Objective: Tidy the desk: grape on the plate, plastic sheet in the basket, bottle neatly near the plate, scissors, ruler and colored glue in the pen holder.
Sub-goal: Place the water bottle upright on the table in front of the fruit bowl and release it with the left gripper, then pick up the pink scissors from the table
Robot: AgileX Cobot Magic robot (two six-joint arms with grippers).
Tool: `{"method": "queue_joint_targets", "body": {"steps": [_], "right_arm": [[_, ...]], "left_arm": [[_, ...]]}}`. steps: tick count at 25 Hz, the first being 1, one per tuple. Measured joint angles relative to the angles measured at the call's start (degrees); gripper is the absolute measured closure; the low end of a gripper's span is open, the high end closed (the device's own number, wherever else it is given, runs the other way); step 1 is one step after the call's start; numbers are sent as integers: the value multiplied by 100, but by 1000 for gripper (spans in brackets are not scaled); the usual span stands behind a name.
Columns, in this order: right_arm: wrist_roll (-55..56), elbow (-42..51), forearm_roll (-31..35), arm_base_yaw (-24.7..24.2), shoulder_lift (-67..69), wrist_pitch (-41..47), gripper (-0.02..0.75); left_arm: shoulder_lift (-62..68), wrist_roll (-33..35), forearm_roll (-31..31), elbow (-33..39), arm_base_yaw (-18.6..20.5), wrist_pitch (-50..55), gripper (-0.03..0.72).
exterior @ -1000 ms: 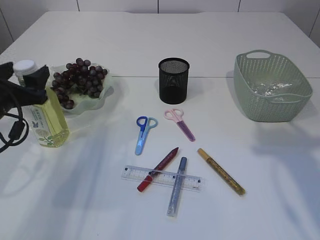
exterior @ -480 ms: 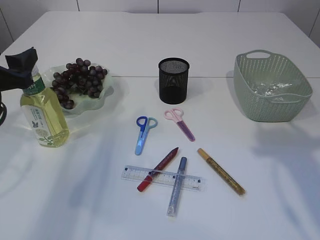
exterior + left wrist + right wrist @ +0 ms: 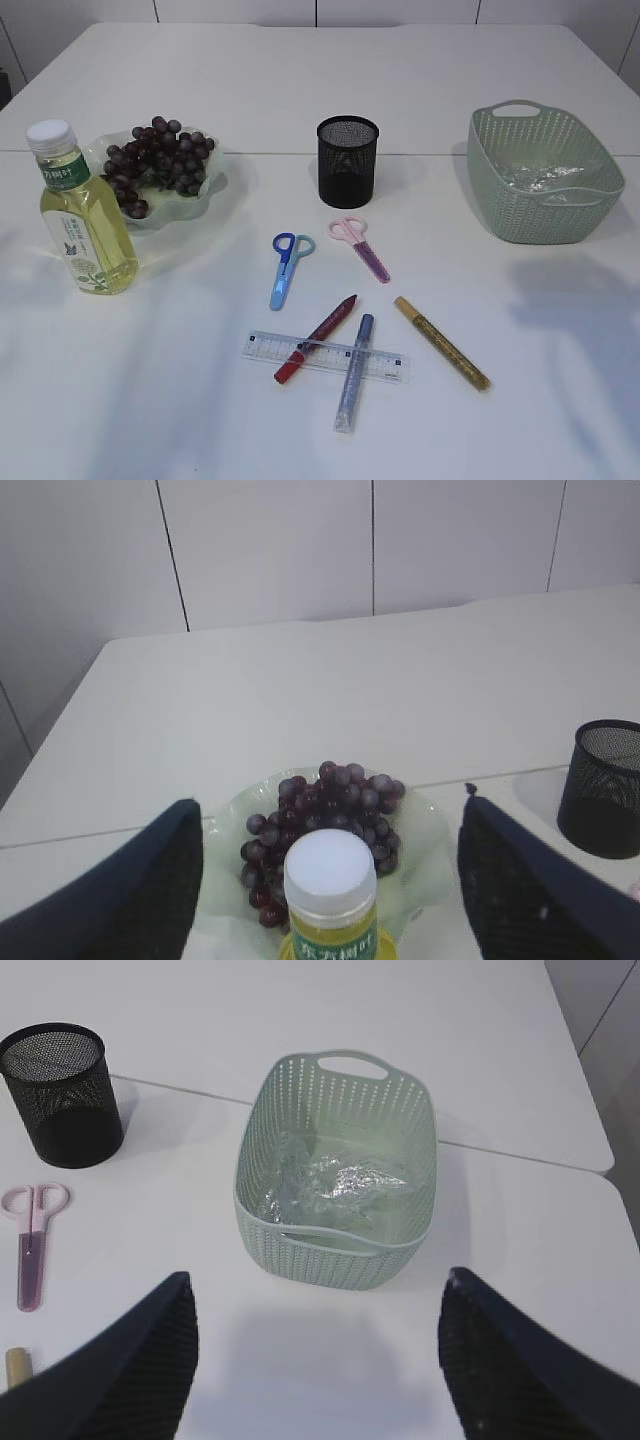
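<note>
A yellow bottle (image 3: pixel 85 220) with a white cap stands upright beside the pale green plate (image 3: pixel 205 186) that holds dark grapes (image 3: pixel 155 160). The left gripper (image 3: pixel 330 885) is open, above and in front of the bottle cap (image 3: pixel 330 865), apart from it; it is out of the exterior view. The right gripper (image 3: pixel 315 1360) is open and empty in front of the green basket (image 3: pixel 335 1255), where the crumpled plastic sheet (image 3: pixel 340 1180) lies. Blue scissors (image 3: pixel 287 265), pink scissors (image 3: pixel 360 245), a clear ruler (image 3: pixel 325 356) and red (image 3: pixel 316 338), silver (image 3: pixel 354 372) and gold (image 3: pixel 441 342) glue pens lie before the black mesh pen holder (image 3: pixel 347 160).
The red and silver glue pens lie across the ruler. The basket (image 3: pixel 545 175) stands at the right of the table. The pen holder (image 3: pixel 62 1095) and pink scissors (image 3: pixel 30 1240) show at the left of the right wrist view.
The left gripper has let go of the bottle and drawn back out of the exterior view to the left. The bottle now stands alone by the plate.
</note>
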Motion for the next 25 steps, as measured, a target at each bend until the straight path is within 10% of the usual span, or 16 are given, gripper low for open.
{"method": "queue_joint_targets", "body": {"steps": [25], "right_arm": [[-9, -584, 1215, 0, 0, 3234, 175]], "left_arm": [[-2345, 0, -297, -936, 0, 5993, 169]]}}
